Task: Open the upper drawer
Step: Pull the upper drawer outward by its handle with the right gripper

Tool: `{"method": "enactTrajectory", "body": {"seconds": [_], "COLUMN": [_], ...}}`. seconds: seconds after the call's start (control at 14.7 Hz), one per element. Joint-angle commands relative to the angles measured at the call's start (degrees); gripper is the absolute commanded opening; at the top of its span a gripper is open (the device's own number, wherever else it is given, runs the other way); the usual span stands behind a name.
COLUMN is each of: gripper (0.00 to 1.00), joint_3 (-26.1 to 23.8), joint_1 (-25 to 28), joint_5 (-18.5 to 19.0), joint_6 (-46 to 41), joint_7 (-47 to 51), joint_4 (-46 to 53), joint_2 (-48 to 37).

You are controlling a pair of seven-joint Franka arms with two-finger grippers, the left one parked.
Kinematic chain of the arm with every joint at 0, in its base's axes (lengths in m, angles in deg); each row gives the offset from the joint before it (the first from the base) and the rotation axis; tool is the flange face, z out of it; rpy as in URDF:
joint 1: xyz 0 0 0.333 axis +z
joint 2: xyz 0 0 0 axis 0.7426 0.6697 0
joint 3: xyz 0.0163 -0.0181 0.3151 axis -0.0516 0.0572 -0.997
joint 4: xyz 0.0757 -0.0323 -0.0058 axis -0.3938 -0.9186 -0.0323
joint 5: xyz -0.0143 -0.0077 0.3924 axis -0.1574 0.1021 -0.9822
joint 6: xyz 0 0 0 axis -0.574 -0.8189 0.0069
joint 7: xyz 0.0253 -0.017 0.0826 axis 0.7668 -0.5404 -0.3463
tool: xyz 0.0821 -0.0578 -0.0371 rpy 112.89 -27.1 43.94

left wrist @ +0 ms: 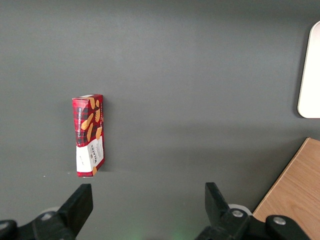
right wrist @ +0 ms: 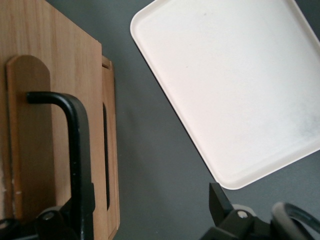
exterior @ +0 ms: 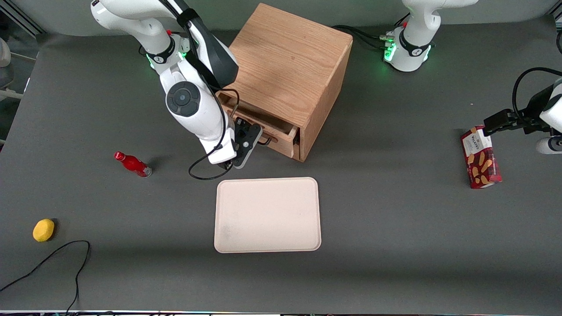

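The wooden cabinet [exterior: 290, 66] stands at the middle of the table. Its upper drawer [exterior: 275, 137] sticks a little way out of the cabinet, with a dark gap showing at its side. The lower drawer is hidden in the front view. My right gripper [exterior: 257, 139] is right in front of the drawer, at its thin black bar handle [exterior: 264, 141]. In the right wrist view the drawer's oak front [right wrist: 55, 65] and the handle [right wrist: 77, 150] show close up. The gripper [right wrist: 150, 207] is open. The handle lies against one finger, and the other finger [right wrist: 220, 205] stands well apart over the grey table.
A cream tray [exterior: 268, 215] [right wrist: 225, 80] lies nearer the front camera than the cabinet. A red bottle [exterior: 133, 164] and a yellow ball [exterior: 43, 230] lie toward the working arm's end. A red biscuit box [exterior: 480, 158] [left wrist: 89, 135] lies toward the parked arm's end.
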Motion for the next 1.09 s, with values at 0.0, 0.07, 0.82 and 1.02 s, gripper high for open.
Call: {"method": "enactTrajectory", "body": {"seconds": [0.0, 0.07, 0.82, 1.02], "gripper": [1.0, 1.0, 1.0, 1.0], "joint_3": [0.27, 0.27, 0.27, 0.27], "joint_1": [-1.03, -1.29, -4.01, -4.72], "joint_5": [0.76, 0.76, 3.74, 3.75], "joint_6": [-0.44, -0.53, -4.14, -6.59], "joint_7": [-1.26, -1.26, -1.26, -1.17], "joint_4": [3.2, 3.3, 6.46, 8.48], "joint_2": [2.23, 2.32, 3.64, 4.07]}}
